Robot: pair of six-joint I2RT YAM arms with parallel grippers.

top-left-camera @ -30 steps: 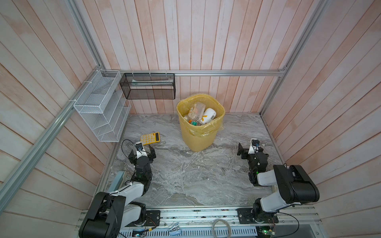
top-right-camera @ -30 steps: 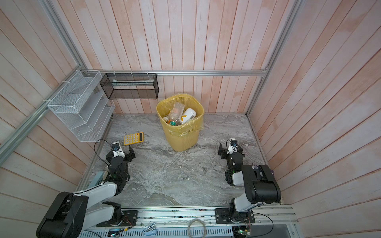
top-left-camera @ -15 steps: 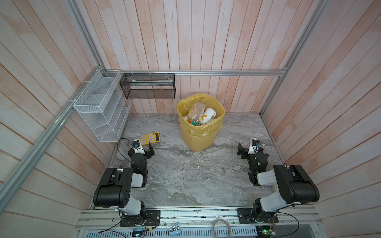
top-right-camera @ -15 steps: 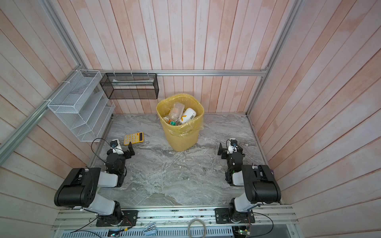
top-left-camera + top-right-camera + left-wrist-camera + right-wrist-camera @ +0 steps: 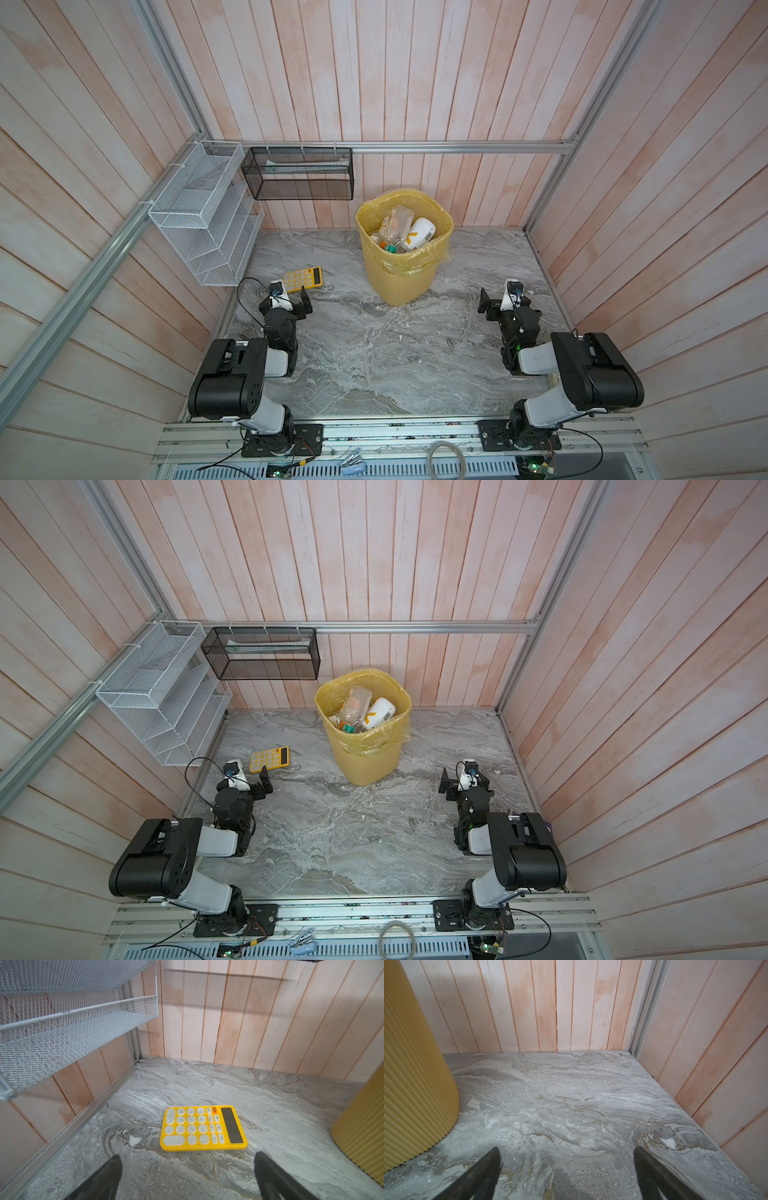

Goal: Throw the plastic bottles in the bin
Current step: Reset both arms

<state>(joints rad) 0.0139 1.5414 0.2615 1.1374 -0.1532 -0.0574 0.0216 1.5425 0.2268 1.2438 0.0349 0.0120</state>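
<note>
The left pincer [image 5: 188, 1156] stood spread and empty near the calculator [image 5: 203, 1128], its arm [image 5: 226, 378] folded back since a second before. The right pincer [image 5: 566, 1150], spread too, had not moved. The bottles [image 5: 401, 232] lay in the bin [image 5: 399, 282] at the back of the desk [image 5: 395, 353].

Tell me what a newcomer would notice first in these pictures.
The tall yellow bin stands at the back centre of the marble table, heaped with plastic bottles, a white one on top. A yellow calculator lies flat on the table's left side, just ahead of the open left gripper; the right gripper is open and empty too.
</note>
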